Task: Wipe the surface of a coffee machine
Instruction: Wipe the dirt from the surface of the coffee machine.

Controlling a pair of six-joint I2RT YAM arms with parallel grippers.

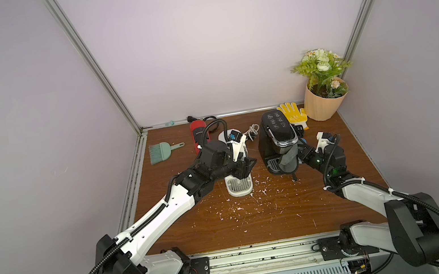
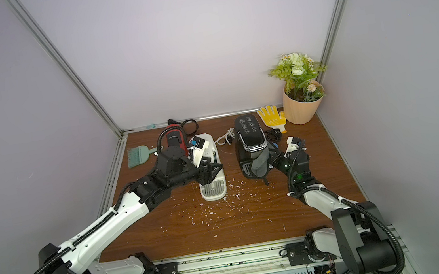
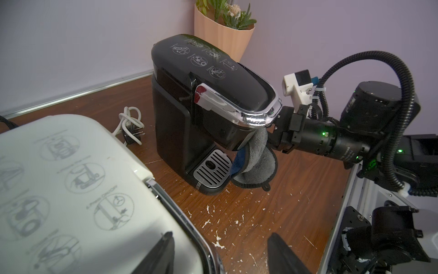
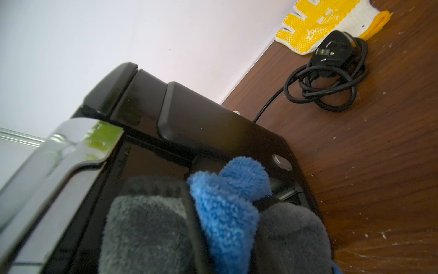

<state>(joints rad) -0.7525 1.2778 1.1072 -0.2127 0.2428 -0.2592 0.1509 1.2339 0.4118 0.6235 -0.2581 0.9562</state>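
Coffee machines x2: blk machine (image 1: 277,131), wht machine (image 1: 240,189); 1 cloth (image 1: 286,160) tight in R hand (image 3: 272,135); L hand (image 3: 220,237) wide, empty.

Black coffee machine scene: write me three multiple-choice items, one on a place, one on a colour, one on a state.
1. The yellow glove lies: A) between the black coffee machine and the flower pot; B) on top of the black coffee machine; C) inside the flower pot.
2. The cloth in the right gripper is: A) red; B) grey and blue; C) white.
3. The left gripper is: A) shut on the cloth; B) shut on the glove; C) open.
Answers: 1 A, seen at the back in both top views; 2 B, both wrist views show it; 3 C, its fingers stand apart in the left wrist view.
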